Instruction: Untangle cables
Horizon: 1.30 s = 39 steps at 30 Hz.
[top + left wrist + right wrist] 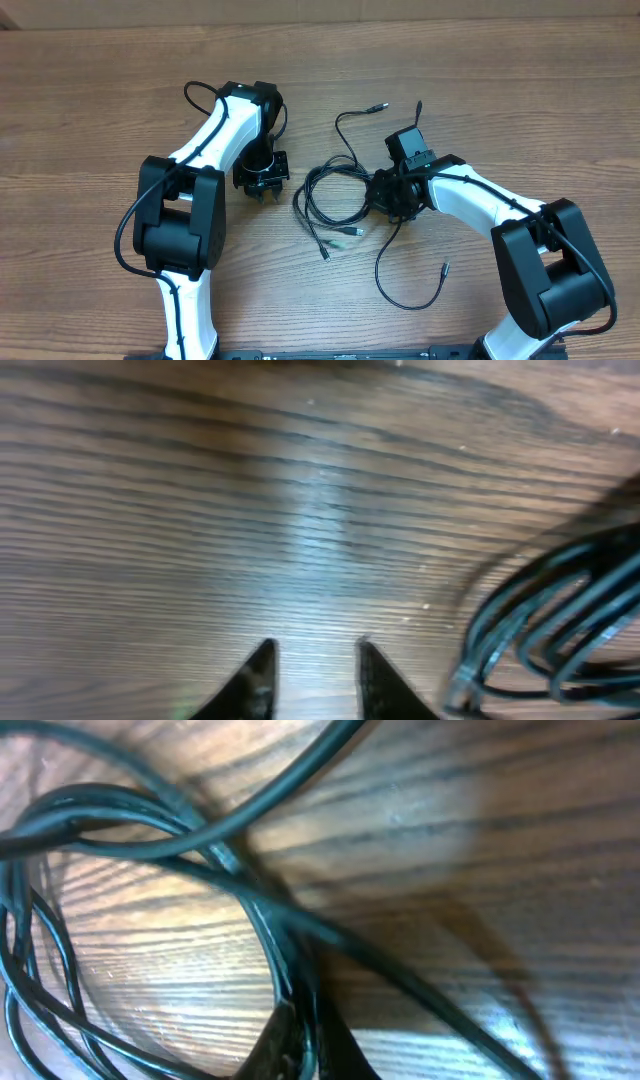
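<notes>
Overhead: cables [305, 205] lie mid-table as a flat coil btw our two grippers, long axis roughly left-right. Right gripper [383, 197] is on the coil's right edge, fingers closed on a strand; right wrist view shows cord running into the shut tips. Left gripper [262, 185] sits just beside the coil's left edge, not touching. Its tips are slightly apart w/ bare wood btw them, coil off to their right. Loose tails point to the far side and back toward our base. We judge the left arm should take the free edge and draw it leftward.
</notes>
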Motion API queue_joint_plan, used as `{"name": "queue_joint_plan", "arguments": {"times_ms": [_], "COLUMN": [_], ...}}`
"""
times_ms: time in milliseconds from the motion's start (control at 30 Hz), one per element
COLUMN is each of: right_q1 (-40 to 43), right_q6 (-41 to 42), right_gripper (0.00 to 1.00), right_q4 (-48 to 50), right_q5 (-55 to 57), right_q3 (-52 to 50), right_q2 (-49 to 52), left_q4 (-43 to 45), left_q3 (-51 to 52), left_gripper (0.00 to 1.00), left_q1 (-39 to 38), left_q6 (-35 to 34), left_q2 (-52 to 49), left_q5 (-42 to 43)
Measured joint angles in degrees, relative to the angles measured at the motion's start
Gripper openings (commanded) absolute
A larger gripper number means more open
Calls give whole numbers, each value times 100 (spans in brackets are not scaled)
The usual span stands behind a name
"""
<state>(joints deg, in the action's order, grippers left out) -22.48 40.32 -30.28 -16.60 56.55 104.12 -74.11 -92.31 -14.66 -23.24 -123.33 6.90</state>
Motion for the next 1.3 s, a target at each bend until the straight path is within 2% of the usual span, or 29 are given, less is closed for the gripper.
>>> {"name": "queue_joint_plan", "arguments": {"times_ms": [167,267,367,467,633,867,1067,1300], "right_q1": [0,0,0,0,0,2,0,0], "right_q6": [-103,-369,-616,-741,-822,-885,-901,-903], "right_gripper": [6,9,9,9,12,15,24,27], "right_q4": [-39,-59,-57,-61,-83,-286,-614,-804], "right_q5": [-387,-826,-1307,-1694,-2096,-2035,-1641,-1019], "right_q3": [0,44,149,267,422,431,431,431], "right_q2": [0,2,9,9,9,9,11,15], "left_q4": [-22,-52,17,179,280,262,140,214], "left_q3": [-48,-221,-350,-374,-374,-372,-22,675], "left_gripper": [24,33,38,40,41,42,43,42], "left_q1": [39,87,98,83,-13,-227,-415,-507], "left_q6": [199,767,1327,1539,1414,1244,1097,726], "left_q2": [0,0,11,20,22,22,22,22], "left_q5": [164,820,1515,1836,1606,1314,1257,1176]}}
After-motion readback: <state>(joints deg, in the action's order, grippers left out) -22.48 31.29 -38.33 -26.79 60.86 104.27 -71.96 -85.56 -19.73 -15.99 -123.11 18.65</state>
